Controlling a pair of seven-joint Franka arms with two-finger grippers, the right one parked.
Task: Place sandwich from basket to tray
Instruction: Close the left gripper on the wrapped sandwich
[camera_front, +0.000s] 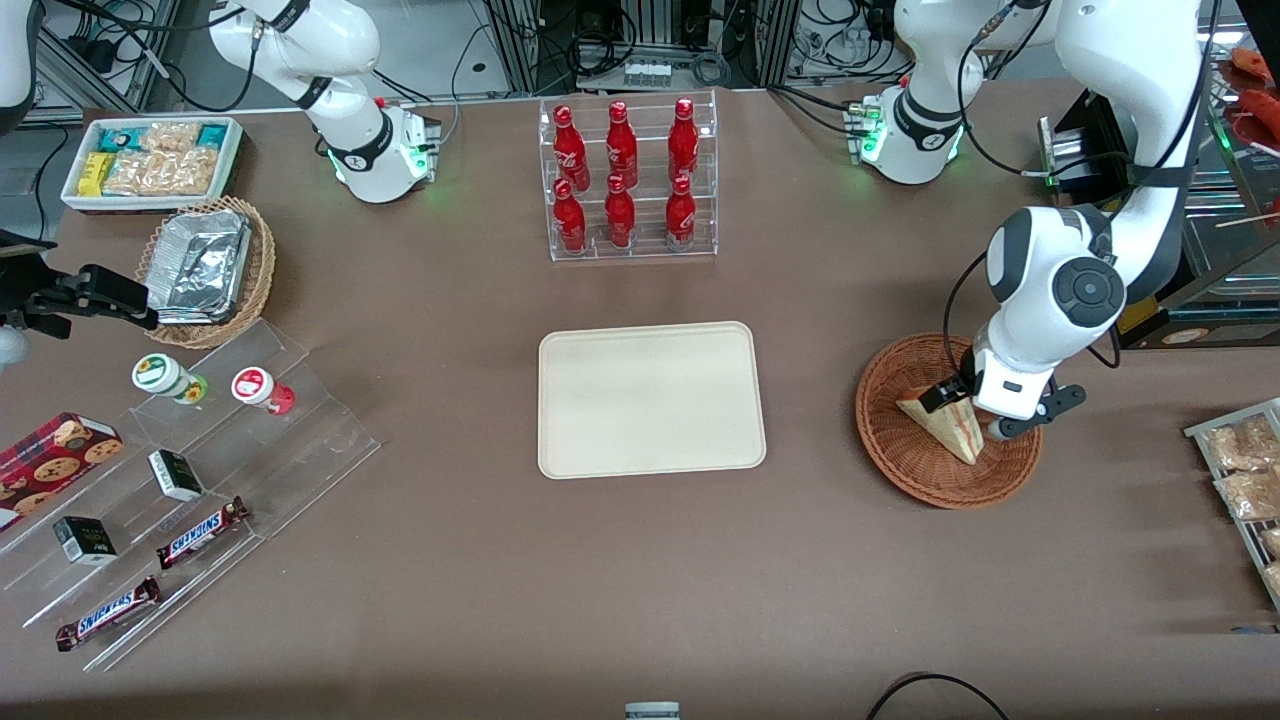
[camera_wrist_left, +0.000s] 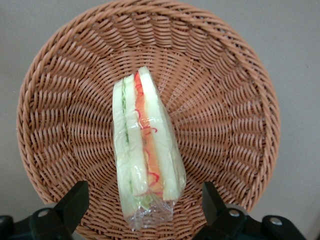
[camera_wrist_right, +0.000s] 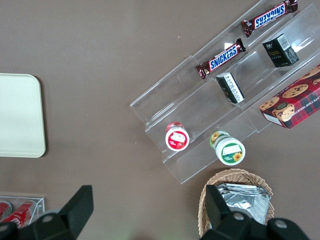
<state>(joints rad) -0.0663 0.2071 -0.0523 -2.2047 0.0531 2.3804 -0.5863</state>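
Observation:
The sandwich (camera_front: 945, 425) (camera_wrist_left: 145, 150), a clear-wrapped wedge of pale bread with red, orange and green filling, lies in the reddish-brown wicker basket (camera_front: 890, 450) (camera_wrist_left: 235, 100) toward the working arm's end of the table. My gripper (camera_front: 968, 412) (camera_wrist_left: 145, 200) hangs low over the basket, open, with one black finger (camera_wrist_left: 75, 200) on each side of the sandwich's wide end and a gap to the wrap on both sides. The cream tray (camera_front: 650, 398) (camera_wrist_right: 20, 115) lies bare at the table's middle.
A clear rack of red bottles (camera_front: 628, 180) stands farther from the front camera than the tray. Toward the parked arm's end are a lighter basket with foil containers (camera_front: 205, 270), a white bin of snacks (camera_front: 150, 160) and acrylic steps with candy bars (camera_front: 200, 530). Bagged snacks (camera_front: 1245, 470) lie beside the basket.

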